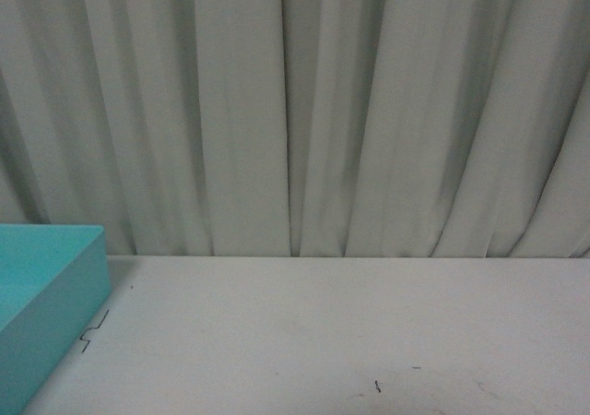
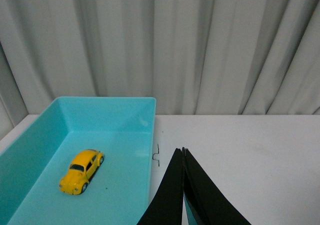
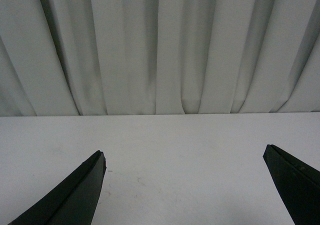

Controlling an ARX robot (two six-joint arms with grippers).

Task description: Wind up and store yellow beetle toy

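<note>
Your left gripper [image 2: 183,151] has its fingers pressed together on nothing, cut off at the frame edge. Your right gripper [image 3: 184,157] is spread wide over bare white table [image 3: 180,145]. The yellow beetle toy [image 2: 81,171] sits inside the turquoise bin [image 2: 150,150]; the front view shows only the bin's corner, no arms.

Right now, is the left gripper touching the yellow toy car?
Apart. The left wrist view shows the left gripper shut over the table, while the yellow toy car sits inside the blue tray.
</note>
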